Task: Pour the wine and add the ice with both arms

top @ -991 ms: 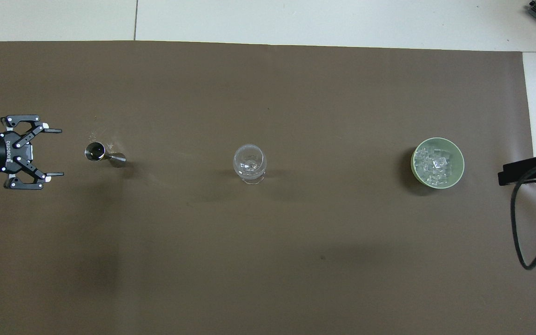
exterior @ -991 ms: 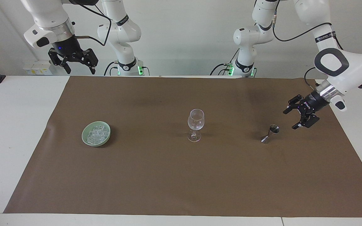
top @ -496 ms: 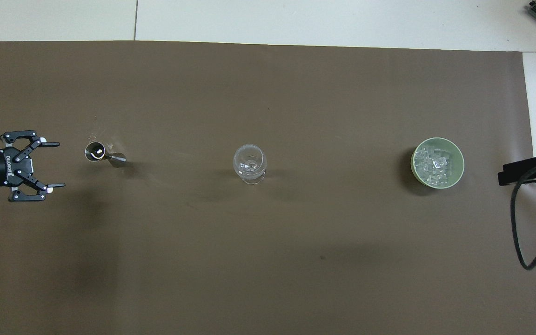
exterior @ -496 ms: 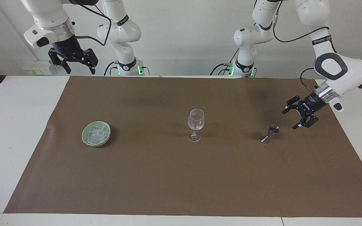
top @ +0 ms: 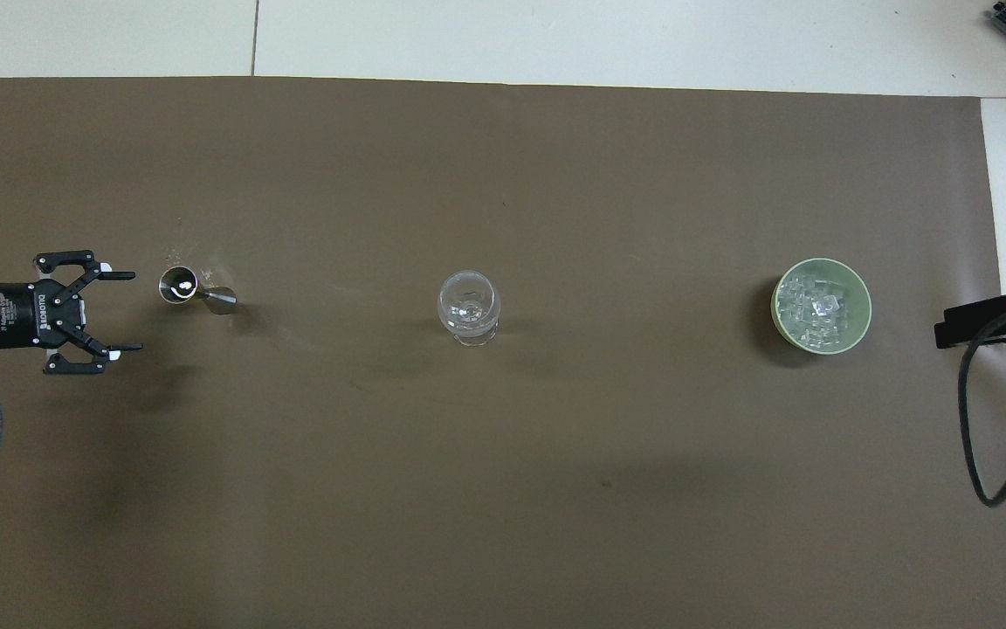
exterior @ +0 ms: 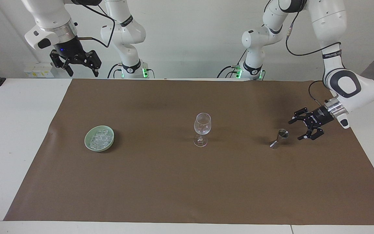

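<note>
My left gripper (exterior: 299,129) has dropped lower and drawn in toward the small steel hourglass-shaped jigger (exterior: 278,138) over the past second; its two fingers are spread wide with nothing between them, and they now slant down toward the jigger, just beside it but not yet around it. In the overhead view the same gripper (top: 123,312) lies level with the jigger (top: 193,291), its fingertips short of the rim. I read this as the approach to a side grasp: the pour has not begun, and the next move calls for sliding the open fingers around the jigger's narrow waist without tipping it.

Outward from the fingers, the black gripper body lies at a slant, the silver wrist ring follows, and the white forearm bends down from a high elbow at the left arm's end of the table.

My right gripper (exterior: 80,67) waits, raised near the robots at the right arm's end, fingers also spread and empty.

The clear stemmed wine glass (exterior: 202,129) stands upright on the brown mat (exterior: 187,185), mid-table, apparently empty. The ice (exterior: 98,139), a heap of small clear cubes, sits untouched in the pale green round bowl (exterior: 110,145), toward the right arm's end of the table, well apart from the glass.
</note>
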`<action>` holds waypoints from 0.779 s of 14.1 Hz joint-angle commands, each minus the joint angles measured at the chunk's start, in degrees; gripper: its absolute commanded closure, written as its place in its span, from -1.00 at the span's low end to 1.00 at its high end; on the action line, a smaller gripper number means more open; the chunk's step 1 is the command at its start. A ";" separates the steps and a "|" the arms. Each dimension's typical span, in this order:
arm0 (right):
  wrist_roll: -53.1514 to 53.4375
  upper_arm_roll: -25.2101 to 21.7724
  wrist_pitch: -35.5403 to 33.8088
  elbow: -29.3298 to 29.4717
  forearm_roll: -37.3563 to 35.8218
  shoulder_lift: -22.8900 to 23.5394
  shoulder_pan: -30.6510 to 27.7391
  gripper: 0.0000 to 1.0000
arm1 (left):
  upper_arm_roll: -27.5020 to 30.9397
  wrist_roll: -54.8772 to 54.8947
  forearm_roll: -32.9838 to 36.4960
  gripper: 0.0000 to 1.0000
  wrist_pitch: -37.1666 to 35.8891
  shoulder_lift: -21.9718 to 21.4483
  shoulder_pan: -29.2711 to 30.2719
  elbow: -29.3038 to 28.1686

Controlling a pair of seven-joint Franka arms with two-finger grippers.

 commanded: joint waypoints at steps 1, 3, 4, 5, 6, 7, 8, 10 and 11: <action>-1.51 0.05 -0.91 0.00 0.38 -0.47 -0.34 -1.00 | -0.66 0.95 -3.78 -1.00 -2.17 3.34 1.04 1.60; -1.51 0.05 -0.91 0.00 0.38 -0.47 -0.34 -1.00 | -1.71 1.30 -5.90 -1.00 -3.66 6.93 2.62 1.68; -1.43 0.05 -0.91 0.00 0.38 -0.47 -0.34 -1.00 | -2.24 3.04 -6.51 -1.00 -4.28 8.34 3.32 1.68; -1.51 0.05 -0.91 0.00 0.38 -0.47 -0.34 -1.00 | -2.42 6.19 -7.65 -1.00 -5.42 9.66 3.68 1.95; -1.43 0.05 -0.91 0.00 0.38 -0.47 -0.34 -1.00 | -2.42 7.62 -8.18 -1.00 -6.73 10.46 4.29 2.82; -1.51 0.05 -0.91 0.00 0.38 -0.47 -0.34 -1.00 | -2.86 7.63 -8.88 -1.00 -8.57 10.99 5.25 3.52; -1.43 0.05 -0.91 0.00 0.38 -0.47 -0.34 -1.00 | -3.82 7.54 -10.81 -1.00 -10.24 11.43 6.48 4.14; -1.43 0.05 -0.91 0.00 0.38 -0.47 -0.34 -1.00 | -5.23 7.63 -14.68 -1.00 -11.40 12.39 8.59 4.06; -1.43 0.05 -0.91 0.00 0.38 -0.47 -0.34 -1.00 | -6.02 8.06 -15.13 -1.00 -11.93 12.48 9.21 3.88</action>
